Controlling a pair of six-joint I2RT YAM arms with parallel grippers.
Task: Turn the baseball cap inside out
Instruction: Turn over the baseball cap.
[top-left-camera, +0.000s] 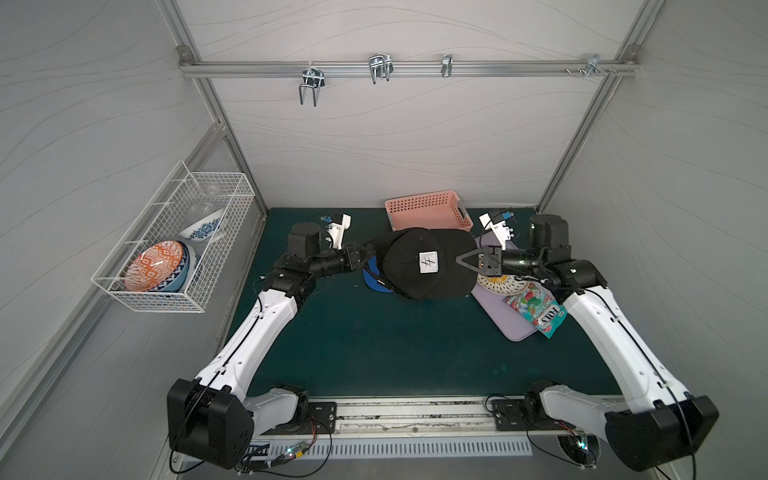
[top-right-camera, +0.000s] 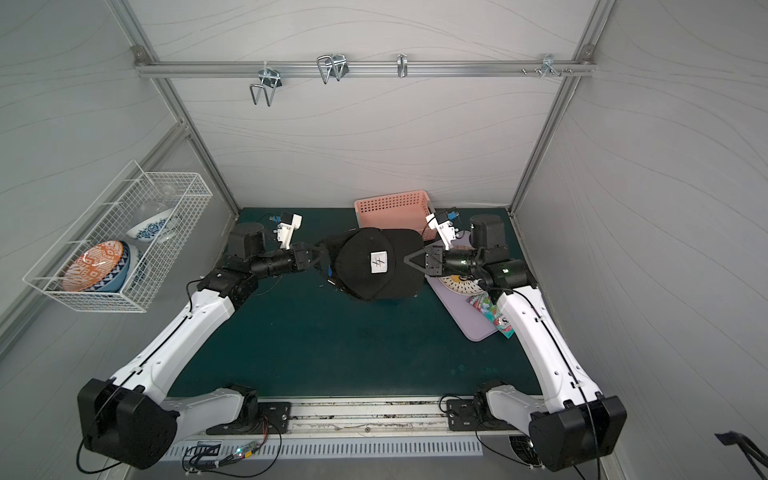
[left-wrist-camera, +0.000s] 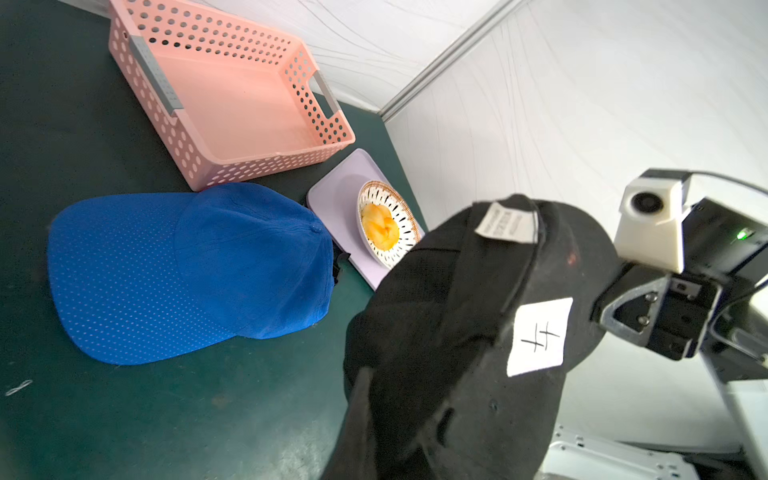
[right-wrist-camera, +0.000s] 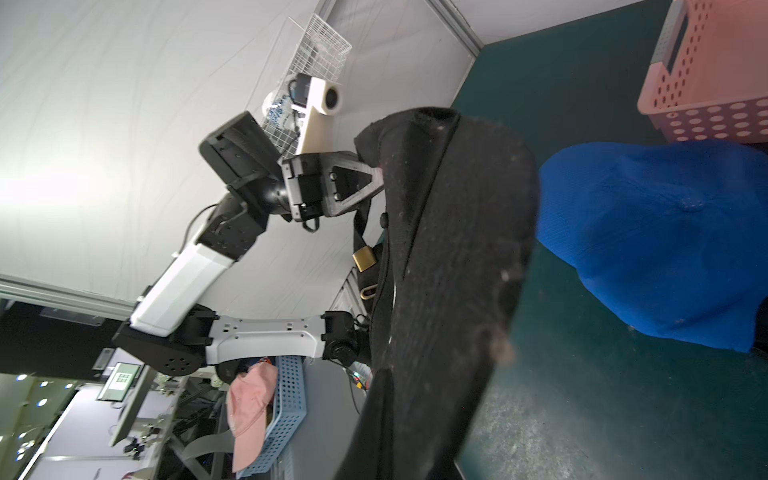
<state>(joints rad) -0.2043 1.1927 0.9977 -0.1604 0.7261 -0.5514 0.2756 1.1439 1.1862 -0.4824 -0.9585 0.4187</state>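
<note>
The cap (top-left-camera: 401, 276) hangs above the tabletop (top-left-camera: 374, 353), its long axis running arm to arm. The left end effector (top-left-camera: 371, 252) clenches its rear rim and the right end effector (top-left-camera: 458, 261) its brim, so both are equally near.

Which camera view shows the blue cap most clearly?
The left wrist view: the whole blue cap lies there unobstructed. The right wrist view shows part of it; in both top views the black cap hides nearly all.

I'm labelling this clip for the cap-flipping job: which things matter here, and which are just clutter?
In the job: black cap, left gripper and right gripper, both shut on it.
Lying about: blue cap, pink basket, purple tray, plate, candy bag, wire basket.
</note>
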